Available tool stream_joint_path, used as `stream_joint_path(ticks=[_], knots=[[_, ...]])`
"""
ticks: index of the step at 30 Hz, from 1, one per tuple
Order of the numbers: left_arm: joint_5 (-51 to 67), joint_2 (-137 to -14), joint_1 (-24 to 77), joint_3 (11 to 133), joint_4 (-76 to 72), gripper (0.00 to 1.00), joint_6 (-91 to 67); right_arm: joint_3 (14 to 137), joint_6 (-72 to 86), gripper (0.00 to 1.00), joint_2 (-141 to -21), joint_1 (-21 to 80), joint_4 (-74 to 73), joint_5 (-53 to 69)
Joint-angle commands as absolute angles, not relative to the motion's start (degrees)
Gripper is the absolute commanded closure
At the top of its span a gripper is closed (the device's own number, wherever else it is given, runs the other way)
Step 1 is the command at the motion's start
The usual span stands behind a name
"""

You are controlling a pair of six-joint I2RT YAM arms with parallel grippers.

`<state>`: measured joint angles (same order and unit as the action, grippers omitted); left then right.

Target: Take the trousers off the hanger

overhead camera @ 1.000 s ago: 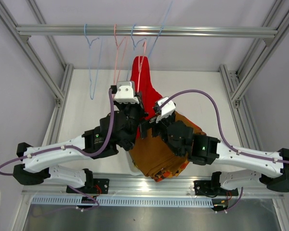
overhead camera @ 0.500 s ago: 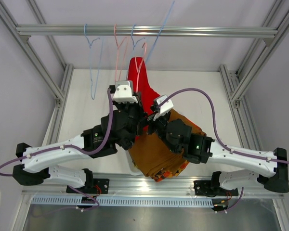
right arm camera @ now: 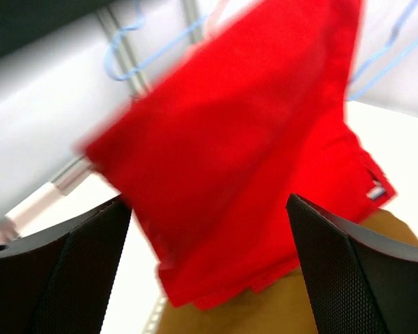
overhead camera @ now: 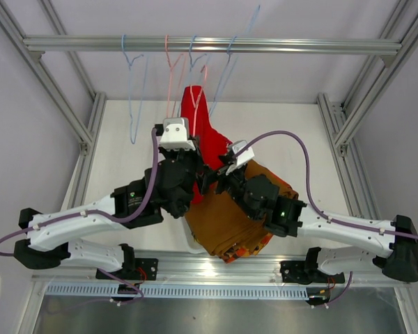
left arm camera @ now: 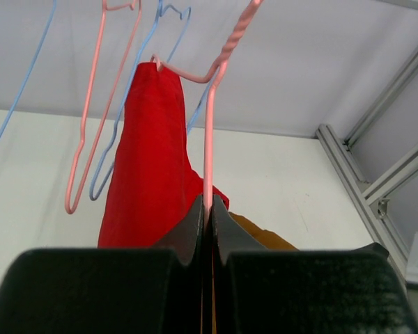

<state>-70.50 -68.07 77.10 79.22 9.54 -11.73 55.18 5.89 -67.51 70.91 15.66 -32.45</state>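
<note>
The red trousers hang draped over a pink hanger below the top rail, their lower end meeting the brown trousers piled on the surface. The left pincer is clenched on the hanger's wire. The right pincer is released, its fingers spread before the red cloth.

Plain red trousers hang draped over the pink wire hanger. Their lower end trails onto the folded brown pair topping the stack. The orange-red patterned pair shows beneath.
</note>
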Motion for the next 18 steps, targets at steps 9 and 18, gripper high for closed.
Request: stream_joint_path(ticks=[9,18], knots=[[-70.66,-64.69,78.13,82.27,4.65,0.99,-8.35,52.47,9.23,0.04,-62.40,68.29,20.83,-30.15],[-70.31,-65.83,78.13,82.62,4.48,0.99,-8.44,52.91,10.98,0.04,-62.84,68.38,20.92,-25.49]])
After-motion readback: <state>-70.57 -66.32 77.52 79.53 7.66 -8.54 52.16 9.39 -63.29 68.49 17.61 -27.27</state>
